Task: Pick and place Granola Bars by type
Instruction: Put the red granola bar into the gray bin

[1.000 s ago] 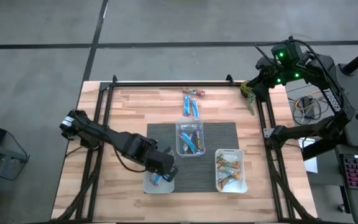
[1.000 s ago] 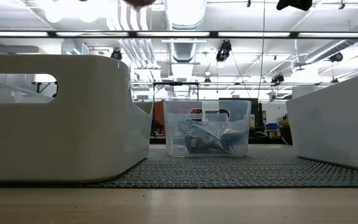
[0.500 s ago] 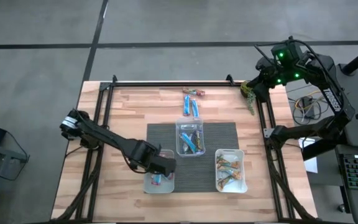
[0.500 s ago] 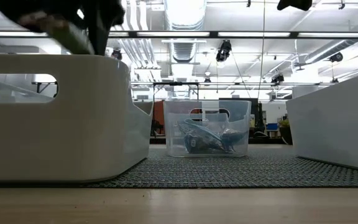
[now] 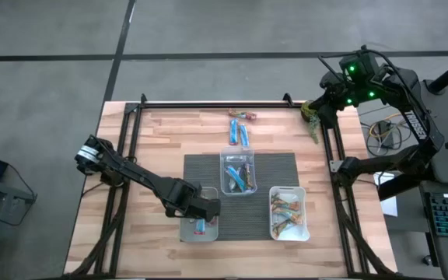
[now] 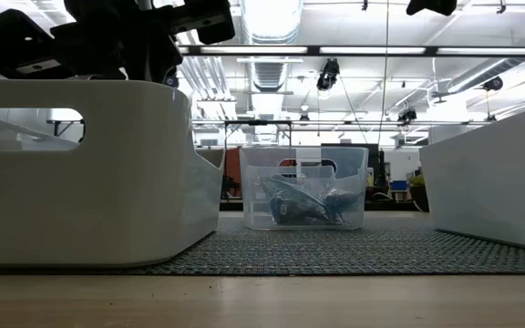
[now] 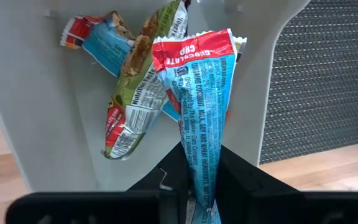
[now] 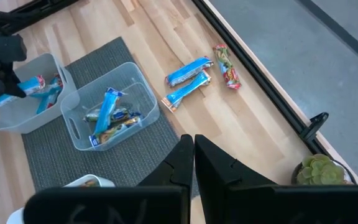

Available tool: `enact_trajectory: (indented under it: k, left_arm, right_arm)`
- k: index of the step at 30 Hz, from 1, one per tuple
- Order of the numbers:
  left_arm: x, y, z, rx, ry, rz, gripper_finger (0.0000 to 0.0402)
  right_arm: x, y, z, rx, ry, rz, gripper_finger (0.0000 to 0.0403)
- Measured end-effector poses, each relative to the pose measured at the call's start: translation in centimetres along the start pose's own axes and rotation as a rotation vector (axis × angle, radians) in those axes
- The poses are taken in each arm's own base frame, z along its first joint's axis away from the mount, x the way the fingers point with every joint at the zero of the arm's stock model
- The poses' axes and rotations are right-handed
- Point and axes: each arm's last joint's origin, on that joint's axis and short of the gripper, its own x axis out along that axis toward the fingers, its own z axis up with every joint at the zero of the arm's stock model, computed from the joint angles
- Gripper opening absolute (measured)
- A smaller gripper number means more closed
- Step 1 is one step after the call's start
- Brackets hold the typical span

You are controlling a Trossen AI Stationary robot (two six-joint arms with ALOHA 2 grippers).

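Since the frame a second earlier, the left arm had come down over the near-left tub, so that its gripper [image 5: 202, 208] now sat lower above the tub's far part. In the low view that gripper [image 6: 130, 36], absent from the picture a second before, now showed dark above the tub's rim.

The left jaws were clamped on a blue wrapped bar [image 7: 199, 118], which hung between the two fingers above the white tub [image 7: 55, 124]. Two further bars [image 7: 132, 93] lay on the tub floor just beneath it, one blue with red ends, one with a green-and-red label, crossing each other. In the high view the tub [image 5: 185, 232] stood at the near-left corner of the grey mat [image 5: 208, 167], with a blue bar visible inside.

The clear centre tub [image 5: 238, 173] held several blue and dark bars. The near-right tub [image 5: 288, 213] held tan bars. Beyond the mat, on the bare wood, two blue bars [image 5: 237, 134] lay side by side, touching, and a reddish bar [image 5: 242, 116] lay just beyond them near the far rail.

The right gripper [image 8: 193, 149] was raised well off the table at the far-right corner, its fingers closed together and holding nothing. A small green plant [image 8: 319, 169] stood at that corner of the table [image 5: 154, 140].
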Motion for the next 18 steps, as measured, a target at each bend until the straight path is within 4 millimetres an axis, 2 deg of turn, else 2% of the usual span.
enact_trajectory:
  k: [8,18]
  left_arm:
    - [0.00,-0.03,0.09,0.000,-0.009,-0.003,0.0047]
    - [0.04,-0.18,0.46,0.005,-0.020,-0.007,0.0120]
  right_arm:
    - [0.00,0.00,0.01,-0.012,0.000,0.000,0.0008]
    - [0.00,0.00,0.00,-0.011,0.000,0.000,0.0008]
